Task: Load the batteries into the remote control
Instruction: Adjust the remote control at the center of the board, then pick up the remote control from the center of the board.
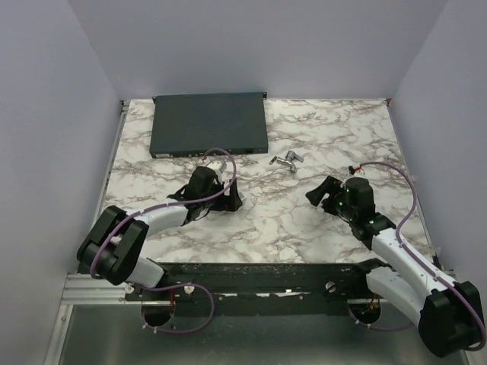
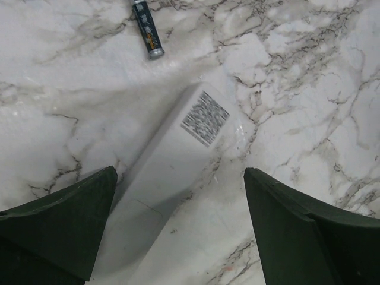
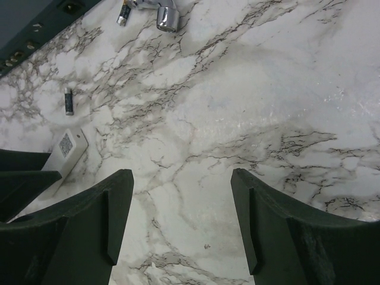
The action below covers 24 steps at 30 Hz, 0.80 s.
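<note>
White marble with grey veins was the top of the table (image 1: 289,228). The remote control (image 2: 163,202) lay flat on it, in the left half, a little nearer than the big dark grey box (image 1: 209,124). It was a slim white bar with a square patterned label (image 2: 205,117) by its far end.

From above you could hardly see it, because the left pincer (image 2: 179,172) hung right over it. That pincer was wide open. Its two dark green fingers (image 2: 59,228) stood one on each side of the remote control, which lay closer to the left finger. It was not squeezed. I could not tell if the left finger touched it.

One battery (image 2: 147,28) lay on the marble just past the far end of the remote control, not touching it. It was a thin dark stick, and its silver tip pointed toward the remote control.

The right pincer (image 3: 181,173) was over the right half of the table, well apart from the remote control. It was wide open too and held nothing. Marble showed between its fingers.

A small shiny metal thing (image 1: 289,159) lay near the middle of the table, to the right of the box and farther away than the right pincer. A tiny dark stick (image 3: 123,13) lay just beside it, on its left. It was too small to tell if it was another battery.
</note>
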Tool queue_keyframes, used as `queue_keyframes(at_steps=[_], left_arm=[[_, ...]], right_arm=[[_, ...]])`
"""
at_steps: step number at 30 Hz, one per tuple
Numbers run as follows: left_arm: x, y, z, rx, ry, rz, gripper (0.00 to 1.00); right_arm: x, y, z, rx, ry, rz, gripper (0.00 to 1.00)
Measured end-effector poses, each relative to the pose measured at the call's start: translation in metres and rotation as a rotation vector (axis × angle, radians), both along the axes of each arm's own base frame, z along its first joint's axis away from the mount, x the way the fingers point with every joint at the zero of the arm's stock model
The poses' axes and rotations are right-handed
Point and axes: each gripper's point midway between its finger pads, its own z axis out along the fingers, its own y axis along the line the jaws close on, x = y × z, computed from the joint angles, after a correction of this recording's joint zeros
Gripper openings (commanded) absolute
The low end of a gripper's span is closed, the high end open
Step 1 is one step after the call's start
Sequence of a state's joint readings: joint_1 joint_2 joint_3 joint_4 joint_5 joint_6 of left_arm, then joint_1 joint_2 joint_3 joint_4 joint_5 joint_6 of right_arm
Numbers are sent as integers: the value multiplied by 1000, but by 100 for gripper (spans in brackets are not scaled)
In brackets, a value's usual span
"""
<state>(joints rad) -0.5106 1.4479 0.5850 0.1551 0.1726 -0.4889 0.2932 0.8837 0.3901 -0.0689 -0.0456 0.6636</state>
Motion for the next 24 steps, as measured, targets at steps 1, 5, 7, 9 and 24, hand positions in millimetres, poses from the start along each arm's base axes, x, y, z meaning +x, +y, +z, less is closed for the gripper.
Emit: queue_keyframes(at_steps=[1, 5, 7, 9, 24], left_arm=[[-6, -2, 0, -2, 8, -7, 90], [-22, -11, 0, -8, 39, -28, 90], [-27, -13, 1, -10, 51, -31, 90], [-31, -14, 0, -4, 60, -31, 90], [5, 7, -4, 317, 129, 128, 71]], right_arm=[[0, 0, 0, 2, 0, 0, 75], [0, 1, 1, 8, -1, -1, 75], [1, 2, 2, 13, -4, 0, 75], [1, 2, 3, 19, -8, 0, 75], [2, 4, 9, 31, -27, 2, 75]])
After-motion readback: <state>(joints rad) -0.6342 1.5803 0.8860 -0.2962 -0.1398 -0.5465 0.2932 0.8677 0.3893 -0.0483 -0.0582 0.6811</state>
